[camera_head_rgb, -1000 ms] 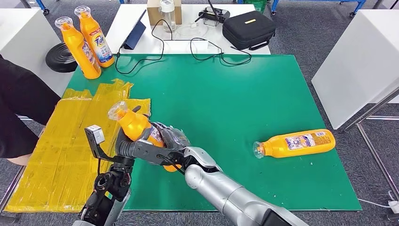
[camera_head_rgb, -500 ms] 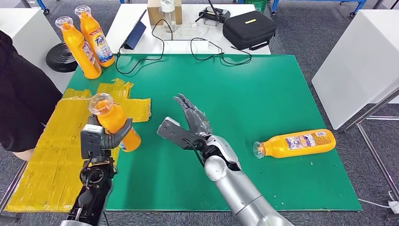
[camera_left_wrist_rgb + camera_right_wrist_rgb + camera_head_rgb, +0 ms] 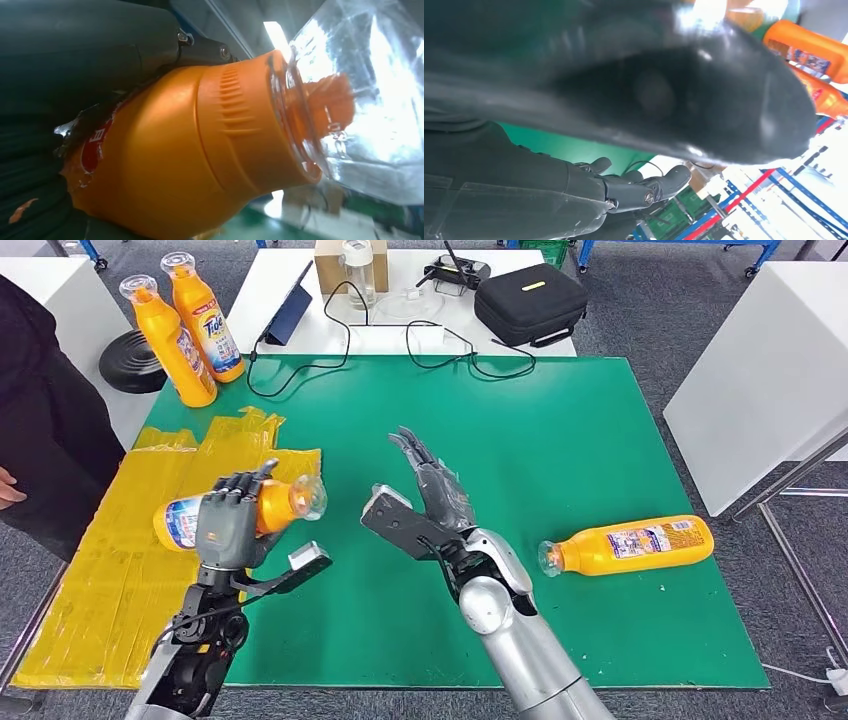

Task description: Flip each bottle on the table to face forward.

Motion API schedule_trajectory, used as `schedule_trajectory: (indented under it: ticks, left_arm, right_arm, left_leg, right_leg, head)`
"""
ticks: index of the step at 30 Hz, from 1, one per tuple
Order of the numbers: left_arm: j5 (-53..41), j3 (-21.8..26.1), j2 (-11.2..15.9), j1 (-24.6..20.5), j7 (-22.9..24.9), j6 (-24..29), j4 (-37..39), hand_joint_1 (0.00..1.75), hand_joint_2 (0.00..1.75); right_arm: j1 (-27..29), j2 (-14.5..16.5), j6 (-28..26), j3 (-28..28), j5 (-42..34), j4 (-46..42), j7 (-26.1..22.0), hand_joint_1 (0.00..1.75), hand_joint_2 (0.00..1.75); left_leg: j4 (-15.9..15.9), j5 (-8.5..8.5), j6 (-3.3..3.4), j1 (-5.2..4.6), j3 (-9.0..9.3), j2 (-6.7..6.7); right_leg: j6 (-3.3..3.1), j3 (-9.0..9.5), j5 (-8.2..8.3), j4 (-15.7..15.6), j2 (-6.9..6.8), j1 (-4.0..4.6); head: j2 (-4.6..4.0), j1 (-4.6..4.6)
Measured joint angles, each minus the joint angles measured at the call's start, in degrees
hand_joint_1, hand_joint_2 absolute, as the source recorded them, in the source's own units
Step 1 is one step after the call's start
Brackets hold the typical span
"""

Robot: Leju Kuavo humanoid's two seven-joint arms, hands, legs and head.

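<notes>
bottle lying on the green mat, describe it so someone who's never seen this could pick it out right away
Start at the green mat covering the table and look to its right edge. An orange bottle lies there on its side, clear cap pointing toward the mat's middle, with no hand touching it. The two bottles at the far left corner stand upright, and the left hand holds another over the yellow sheet.

Head view: high, looking forward and down over whole green tabletop [image 3: 560, 420], arms entering from bottom. Left wrist view: turned, pressed close against held bottle [image 3: 200, 155], also lower left of head view [image 3: 180, 522]. Right wrist view: turned, very close behind right hand [image 3: 624, 192], blurred.
</notes>
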Motion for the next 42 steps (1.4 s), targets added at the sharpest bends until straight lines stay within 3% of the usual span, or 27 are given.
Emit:
schedule_trajectory:
  ticks: [3, 10, 11, 14, 19, 27, 31, 32, 34, 36, 37, 39, 42]
  left_arm:
    - [-1.87, -0.46, 0.15, -1.19, 1.01, 0.03, 5.4, 1.75, 1.75]
    - [-5.23, -0.42, 0.66, -5.62, 2.26, -0.01, 19.82, 0.21, 1.75]
    - [-5.41, -0.43, 0.83, -6.75, 3.13, -0.05, 23.04, 0.0, 1.31]
    - [-5.66, -0.53, 1.37, -9.69, 5.69, 0.03, 30.28, 0.0, 0.0]
    - [-7.67, -1.14, 2.8, -13.06, 12.09, 0.14, 36.23, 0.0, 0.0]
    - [-7.73, -1.32, 4.68, -14.03, 12.53, 0.14, 38.78, 0.0, 0.0]
    - [-4.74, -0.68, 5.01, -11.5, 9.48, 0.16, 34.96, 0.0, 0.0]
    - [-2.05, 0.16, 4.84, -10.22, 6.15, 0.17, 32.81, 0.0, 0.0]
    - [7.25, 3.53, 3.91, -7.49, -5.23, 0.19, 27.92, 0.0, 0.0]
    - [21.5, 7.48, 2.55, -4.93, -17.51, -0.23, 23.1, 0.0, 0.0]
    - [29.34, 8.57, 2.04, -3.42, -21.06, -1.08, 20.21, 0.0, 0.0]
    - [42.72, 8.82, 1.56, 0.25, -22.55, -4.19, 12.68, 0.0, 0.0]
    - [53.67, 7.93, 1.49, 5.33, -21.56, -8.82, 1.01, 0.0, 0.0]
  right_arm:
    - [-0.07, 0.0, 0.3, -0.01, -0.46, 0.0, -0.53, 0.0, 0.0]
    - [-0.41, 0.0, 0.56, 0.01, -0.99, 0.09, -1.47, 0.0, 0.0]
    - [-0.53, 0.0, 0.75, 0.02, -1.14, 0.15, -1.48, 0.0, 0.0]
    - [-0.84, -0.03, 1.27, 0.05, -1.39, 0.4, -1.48, 0.0, 0.0]
    - [-1.42, -0.05, 1.58, 0.36, -1.5, 0.95, -1.49, 0.0, 0.0]
    - [-1.45, -0.13, 1.53, 0.53, -1.61, 1.54, -1.68, 0.0, 0.0]
    - [-1.05, -0.84, 0.87, 0.53, -0.96, 1.45, -1.89, 0.0, 1.75]
    - [-0.66, -1.3, 0.54, 0.52, -0.63, 1.17, -1.99, 0.0, 1.75]
    - [0.75, -2.84, 0.0, 0.36, 0.23, -0.15, -2.28, 0.0, 1.75]
    - [2.86, -5.26, -0.22, -0.25, 2.04, -2.46, -2.57, 0.0, 1.75]
    - [4.12, -6.66, -0.37, -0.82, 3.5, -3.9, -2.69, 0.0, 1.75]
    - [6.96, -9.62, -0.65, -2.54, 6.72, -7.22, -3.1, 0.0, 1.75]
    - [11.32, -13.58, -0.69, -6.05, 10.13, -12.13, -3.54, 0.0, 1.75]
  left_leg:
    - [0.0, 0.01, -0.01, 0.0, 0.0, 0.01]
    - [0.0, 0.01, -0.02, 0.0, -0.02, -0.01]
    - [-0.01, 0.01, -0.02, 0.0, -0.01, 0.0]
    - [-0.01, 0.01, -0.02, 0.0, 0.07, -0.01]
    - [-0.03, 0.0, -0.05, 0.0, 0.31, -0.02]
    - [-0.03, 0.08, -0.16, 0.0, 0.41, 0.0]
    - [-0.03, 0.1, -0.17, 0.0, 0.42, 0.0]
    - [-0.02, 0.1, -0.17, 0.0, 0.4, 0.01]
    - [0.0, 0.1, -0.17, 0.0, 0.32, 0.01]
    - [0.02, 0.09, -0.16, -0.03, 0.21, -0.05]
    - [0.02, 0.07, -0.16, -0.05, 0.18, -0.07]
    - [0.02, 0.01, -0.13, -0.08, 0.16, -0.05]
    - [0.03, -0.07, -0.06, -0.08, 0.06, -0.05]
  right_leg:
    - [0.0, 0.0, 0.01, 0.0, 0.02, 0.0]
    - [0.0, 0.01, 0.01, 0.01, 0.01, 0.0]
    - [0.0, 0.02, 0.01, 0.01, 0.01, 0.0]
    - [-0.01, 0.11, 0.02, 0.01, 0.01, 0.0]
    - [-0.03, 0.31, 0.0, 0.06, 0.0, 0.01]
    - [-0.07, 0.31, 0.03, 0.2, 0.02, 0.01]
    - [-0.07, 0.27, 0.03, 0.2, 0.02, 0.01]
    - [-0.07, 0.23, 0.03, 0.2, 0.02, 0.0]
    - [-0.06, 0.13, 0.02, 0.2, 0.01, -0.01]
    - [-0.05, 0.09, 0.01, 0.19, -0.02, -0.03]
    - [-0.04, 0.08, 0.01, 0.18, -0.02, -0.04]
    - [-0.03, 0.06, 0.0, 0.15, -0.01, -0.06]
    - [0.0, -0.01, -0.03, 0.12, -0.02, -0.06]
  head:
    - [0.0, 0.0]
    - [0.0, 0.01]
    - [0.0, 0.0]
    - [0.0, 0.0]
    - [0.0, -0.01]
    - [0.0, -0.01]
    - [0.0, 0.0]
    - [0.0, -0.01]
    - [0.0, 0.0]
    - [0.0, 0.02]
    - [0.0, 0.02]
    - [0.0, 0.01]
    - [0.0, -0.01]
